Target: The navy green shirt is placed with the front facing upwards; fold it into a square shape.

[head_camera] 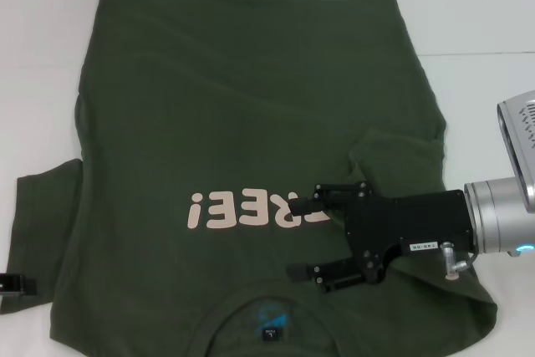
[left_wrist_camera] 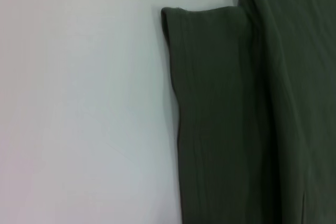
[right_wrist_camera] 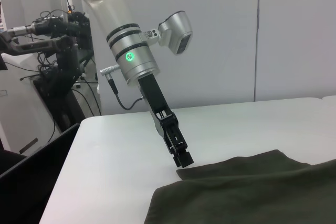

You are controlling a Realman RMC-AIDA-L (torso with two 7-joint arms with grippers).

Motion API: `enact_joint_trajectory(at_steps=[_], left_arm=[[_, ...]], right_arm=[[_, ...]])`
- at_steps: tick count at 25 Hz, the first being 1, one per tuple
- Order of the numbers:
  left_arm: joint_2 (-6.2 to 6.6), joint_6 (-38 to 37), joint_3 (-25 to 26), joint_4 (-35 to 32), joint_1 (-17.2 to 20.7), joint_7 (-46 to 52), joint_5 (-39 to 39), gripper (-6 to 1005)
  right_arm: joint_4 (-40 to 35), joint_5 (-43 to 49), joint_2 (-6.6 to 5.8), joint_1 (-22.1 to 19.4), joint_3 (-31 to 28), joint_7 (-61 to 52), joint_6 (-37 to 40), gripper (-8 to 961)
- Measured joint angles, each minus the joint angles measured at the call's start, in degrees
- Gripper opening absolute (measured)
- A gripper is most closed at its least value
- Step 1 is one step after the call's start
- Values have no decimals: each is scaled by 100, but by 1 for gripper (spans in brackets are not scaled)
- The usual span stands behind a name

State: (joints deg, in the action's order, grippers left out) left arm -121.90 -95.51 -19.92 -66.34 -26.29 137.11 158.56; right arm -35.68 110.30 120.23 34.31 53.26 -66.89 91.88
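1. The navy green shirt (head_camera: 242,123) is spread front-up on the white tabletop (head_camera: 485,6), its pale pink "FREE!" lettering (head_camera: 251,209) and blue-printed neck label (head_camera: 272,319) showing.
2. The right sleeve is folded inward; the left sleeve (left_wrist_camera: 210,114) lies flat.
3. The right pincer (head_camera: 305,236) is held apart over the chest.
4. The left pincer (right_wrist_camera: 184,160) touches the left sleeve edge; its state cannot be told.

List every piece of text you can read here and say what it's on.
"FREE!" in pale pink on the shirt chest, upside down in the head view, partly covered by the right gripper.
Neck label: blue print, too blurred to read.
White sticker on the right gripper: too small to read.
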Motion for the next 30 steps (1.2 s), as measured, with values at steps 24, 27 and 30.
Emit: enact_joint_trajectory(at_steps=[24, 27, 30], left_arm=[[0, -2, -26, 34, -8, 17, 0, 754], [0, 4, -21, 34, -8, 17, 0, 754], [0, 15, -22, 34, -8, 17, 0, 754]], right_arm=[[0, 0, 0, 15, 0, 0, -59, 882], [0, 1, 0, 11, 0, 0, -58, 882], [0, 1, 0, 9, 0, 0, -56, 883]])
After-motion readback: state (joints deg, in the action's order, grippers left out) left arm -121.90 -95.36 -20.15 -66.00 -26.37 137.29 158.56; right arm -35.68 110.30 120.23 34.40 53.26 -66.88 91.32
